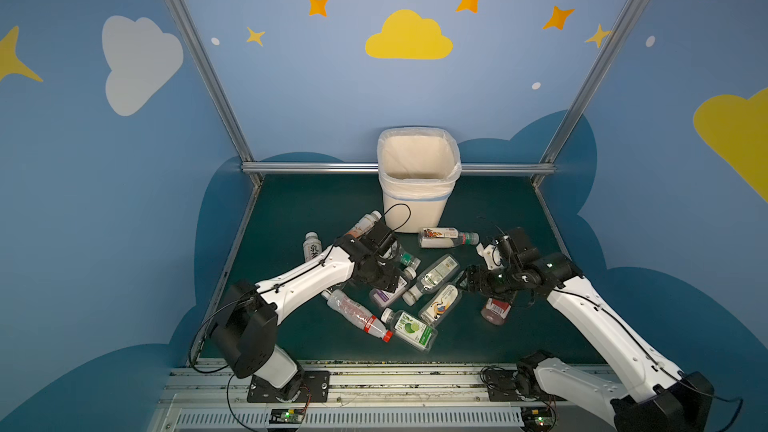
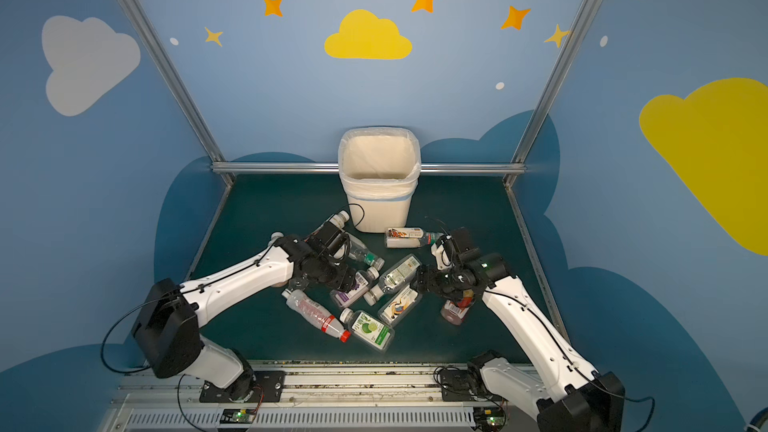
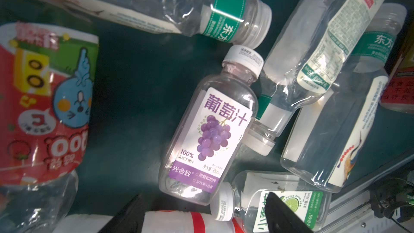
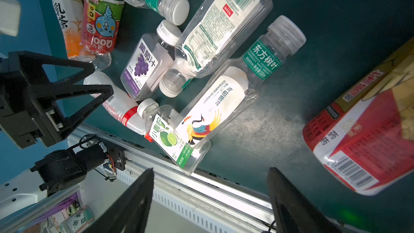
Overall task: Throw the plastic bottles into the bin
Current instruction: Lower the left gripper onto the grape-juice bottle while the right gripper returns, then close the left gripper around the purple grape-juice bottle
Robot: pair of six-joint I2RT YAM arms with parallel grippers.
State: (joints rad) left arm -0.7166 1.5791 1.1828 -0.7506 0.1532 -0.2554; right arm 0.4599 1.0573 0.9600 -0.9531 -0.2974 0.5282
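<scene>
Left gripper (image 3: 205,196): jaws spread wide, empty, poised over the grape juice bottle (image 3: 208,126), whose long axis points away between them, cap farthest. Right gripper (image 4: 210,170): also spread, empty, just short of the crane-label bottle (image 4: 215,108). The bin (image 1: 417,209) stands beyond the scattered plastic bottles (image 1: 434,274).

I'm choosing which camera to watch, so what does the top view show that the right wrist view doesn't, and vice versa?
Only a top view: the bin standing at the back, and the orange-and-black-label bottle lying just in front of it.

Only the right wrist view: the red cartoon-label bottle, which the left arm largely covers from above, and a labelled container below the front rail.

Both: the grape bottle, lime bottle, crane-label bottle and red-capped bottle, all lying in the central pile.
</scene>
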